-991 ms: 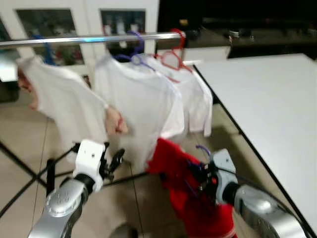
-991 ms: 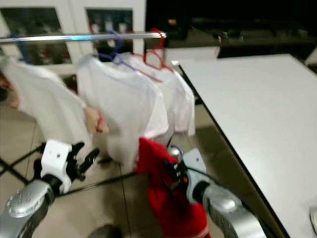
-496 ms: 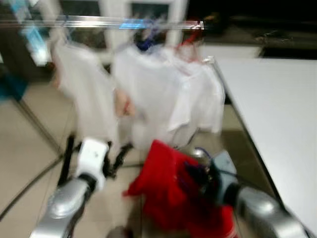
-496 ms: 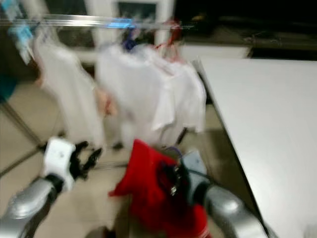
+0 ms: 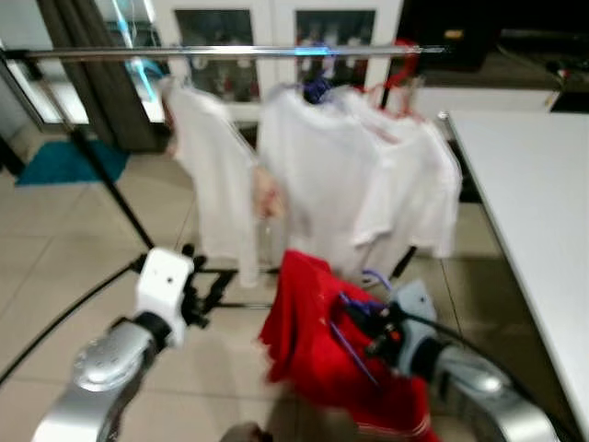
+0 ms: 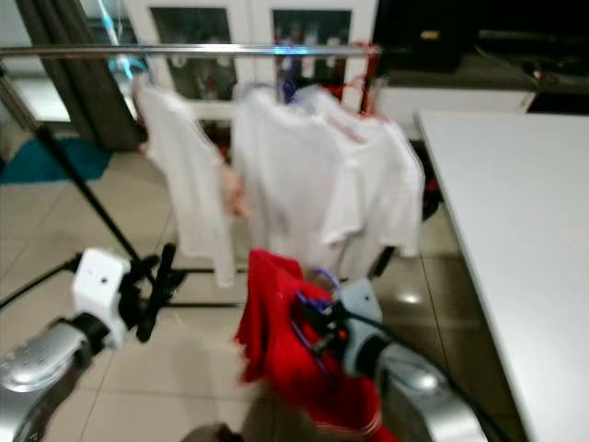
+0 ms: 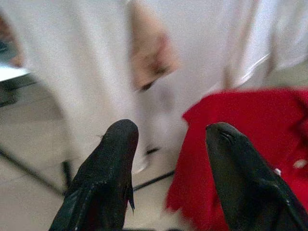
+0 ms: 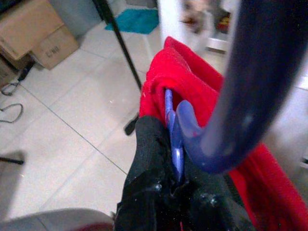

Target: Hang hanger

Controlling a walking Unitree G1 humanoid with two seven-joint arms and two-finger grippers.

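My right gripper [image 5: 368, 333] is shut on a purple hanger [image 8: 226, 91] that carries a red garment [image 5: 317, 345], held low in front of me. In the right wrist view the hanger's hook curves up past the black fingers [image 8: 154, 192]. A silver rail [image 5: 230, 52] runs across the top, with several white shirts [image 5: 350, 184] hanging from it on blue and red hangers. My left gripper [image 5: 213, 293] is open, raised at the lower left, with nothing between its fingers [image 7: 108, 168]; it points toward the white shirts and the red garment [image 7: 240, 144].
A white table [image 5: 543, 184] fills the right side. The rack's black legs [image 5: 110, 193] spread over the beige tiled floor at the left. Glass-door cabinets [image 5: 276, 28] stand behind the rail, with a dark curtain [image 5: 87, 64] and a teal mat [image 5: 64, 161] at the far left.
The camera has swung left, so the rack now sits more central and the table further right. The right gripper still holds the hanger with the red garment; the left gripper stays open.
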